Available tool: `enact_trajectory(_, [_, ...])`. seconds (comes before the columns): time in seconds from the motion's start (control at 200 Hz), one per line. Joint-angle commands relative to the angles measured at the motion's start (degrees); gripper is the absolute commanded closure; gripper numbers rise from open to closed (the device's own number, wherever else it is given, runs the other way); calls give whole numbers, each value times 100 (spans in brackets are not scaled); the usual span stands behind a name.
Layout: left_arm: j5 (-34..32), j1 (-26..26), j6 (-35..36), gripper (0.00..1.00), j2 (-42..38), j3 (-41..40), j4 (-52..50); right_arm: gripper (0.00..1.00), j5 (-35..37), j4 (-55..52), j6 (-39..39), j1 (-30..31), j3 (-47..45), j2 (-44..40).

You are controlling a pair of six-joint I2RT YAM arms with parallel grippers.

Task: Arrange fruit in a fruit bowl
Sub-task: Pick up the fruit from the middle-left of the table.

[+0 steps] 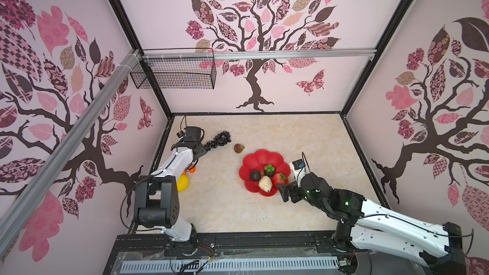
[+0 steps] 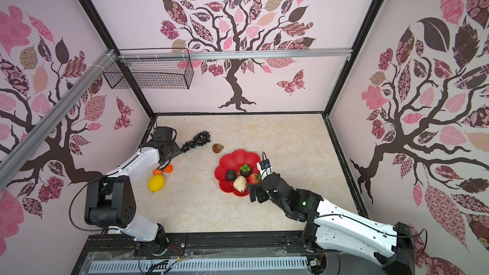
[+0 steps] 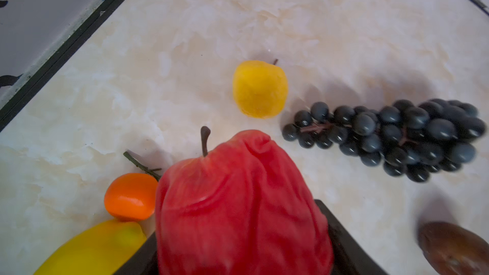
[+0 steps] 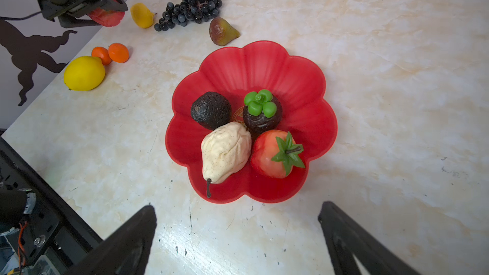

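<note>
Bowl of glossy red petal-shaped plastic (image 1: 259, 158) lies near the cream marble table's (image 1: 291, 133) centre. Toward its ten o'clock, left gripper (image 1: 202, 152) clamps a wrinkled red toy apple (image 3: 238, 194); at five o'clock, right gripper (image 1: 283, 193) stands spread wide.

The red apple (image 3: 238, 202) and a blurred shape — probably the fig (image 3: 455, 250) — run off the left wrist view.

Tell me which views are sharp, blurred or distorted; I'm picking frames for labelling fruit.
Left wrist view: the red apple fills the foreground and is soft, and the brown fig at the edge is blurred. Right wrist view: sharp on the red bowl, with a pale sheen on the table. Both top views: wide-angle stretch toward the edges, even light, grape bunch small.
</note>
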Motion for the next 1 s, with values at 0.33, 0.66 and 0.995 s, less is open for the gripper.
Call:
enact_trajectory(0.33, [250,-2415,1299,35,-1400,-819,1356,0,370,-172,49,24,399,17])
enact_trajectory(0.66, [1598,-3756,2646,37,-2001,-1886,3028,1,287,-95,222,24,702,-39])
enact_trajectory(0.995, [2454,-4505,3815,41,-2312,-2772,4158,1,-101,-25,332,23,1120,180])
